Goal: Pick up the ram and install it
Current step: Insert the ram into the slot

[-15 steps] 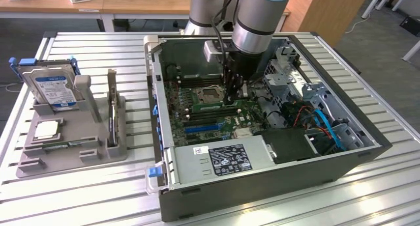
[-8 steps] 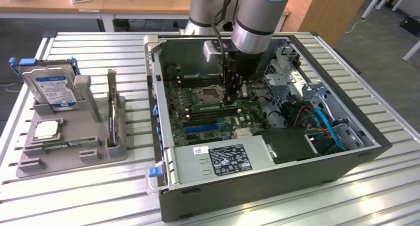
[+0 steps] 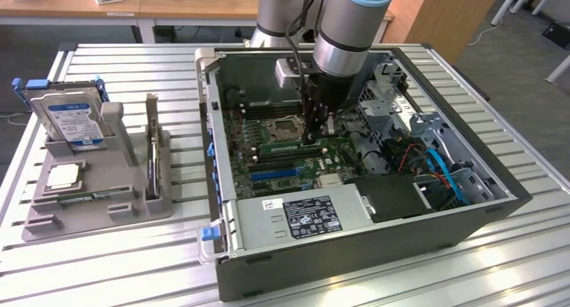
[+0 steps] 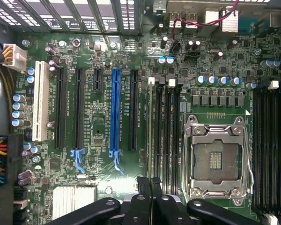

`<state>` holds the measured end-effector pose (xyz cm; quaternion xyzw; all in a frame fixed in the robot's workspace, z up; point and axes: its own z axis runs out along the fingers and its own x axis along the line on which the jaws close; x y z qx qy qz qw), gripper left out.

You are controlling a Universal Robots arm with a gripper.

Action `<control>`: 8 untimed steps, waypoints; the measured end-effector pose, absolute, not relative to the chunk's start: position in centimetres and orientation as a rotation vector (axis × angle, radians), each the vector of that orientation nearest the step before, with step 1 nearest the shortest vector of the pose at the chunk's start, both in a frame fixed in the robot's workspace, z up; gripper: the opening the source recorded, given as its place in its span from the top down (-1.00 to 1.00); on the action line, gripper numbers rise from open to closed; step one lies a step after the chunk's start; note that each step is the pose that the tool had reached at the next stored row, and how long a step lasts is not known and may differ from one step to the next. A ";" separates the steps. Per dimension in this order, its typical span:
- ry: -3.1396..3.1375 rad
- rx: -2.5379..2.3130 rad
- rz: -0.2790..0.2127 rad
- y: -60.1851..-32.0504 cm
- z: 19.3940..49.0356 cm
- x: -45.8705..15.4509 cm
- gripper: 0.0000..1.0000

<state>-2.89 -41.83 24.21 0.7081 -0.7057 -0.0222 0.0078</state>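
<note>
Closest to your wrist camera, the gripper (image 4: 150, 186) has its two black fingers pinched together on the ram (image 4: 151, 126). You see the ram edge-on as a thin pale strip along the memory slot nearest the long expansion slots, near the CPU socket (image 4: 218, 157); whether it is fully seated you cannot tell. Under everything lies the slatted metal table (image 3: 107, 267). On it, your open computer case (image 3: 356, 253) holds the green motherboard (image 4: 96, 126), a grey power supply (image 3: 303, 217) at its near wall and blue cables (image 3: 442, 170) toward the exterior view's right. Just beside the case, at the exterior view's left, the grey holder (image 3: 89, 217) carries a blue-labelled hard drive (image 3: 71, 120) standing upright, a card (image 3: 153, 153) on edge, and a small square CPU chip (image 3: 64, 177) lying flat
</note>
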 end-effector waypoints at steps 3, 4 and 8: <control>-2.206 2.213 -0.069 -41.8 24.2 -2.9 0.76; -2.206 2.214 -0.070 -41.8 24.1 -2.9 0.76; -2.206 2.214 -0.069 -41.8 23.8 -2.9 0.76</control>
